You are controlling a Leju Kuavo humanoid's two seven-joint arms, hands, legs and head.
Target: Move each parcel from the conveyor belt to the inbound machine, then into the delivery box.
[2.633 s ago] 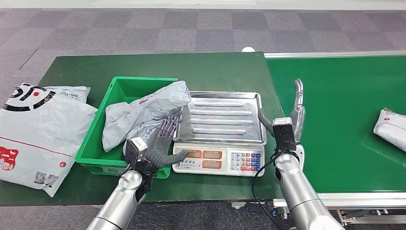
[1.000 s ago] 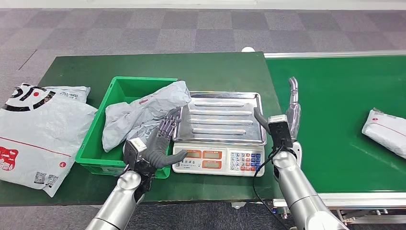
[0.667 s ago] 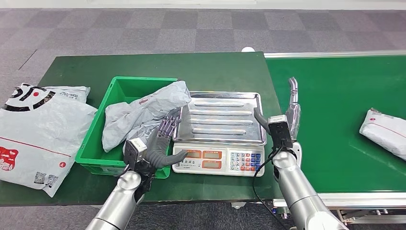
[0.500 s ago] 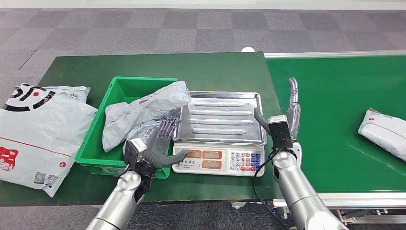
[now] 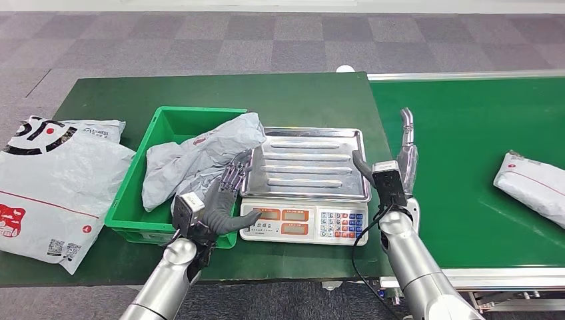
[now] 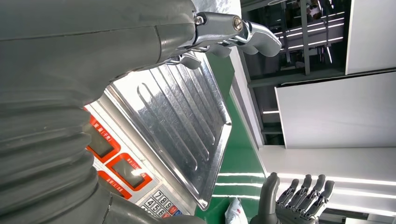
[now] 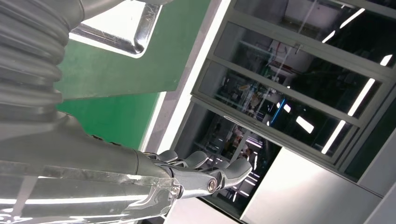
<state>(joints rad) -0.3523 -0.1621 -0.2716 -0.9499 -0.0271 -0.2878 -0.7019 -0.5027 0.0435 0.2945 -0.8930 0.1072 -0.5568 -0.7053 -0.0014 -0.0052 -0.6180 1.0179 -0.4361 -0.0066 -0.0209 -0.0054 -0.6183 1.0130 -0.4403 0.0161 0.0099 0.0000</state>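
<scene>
A dark green table top (image 5: 200,90) fills the middle and left of the head view. On its left edge lies a large flat white plastic mailer bag (image 5: 53,190) printed with black and red marks, partly hanging off the table. Grey carpet tiles (image 5: 200,37) in a checker pattern cover the floor across the top of the frame. A thin black cable (image 5: 356,257) hangs at the table's lower edge.

so the white parcel (image 5: 531,194) on the conveyor belt (image 5: 466,127) keeps sliding in from the right edge toward the right hand (image 5: 405,155), which creeps a touch toward the scale (image 5: 306,180).
</scene>
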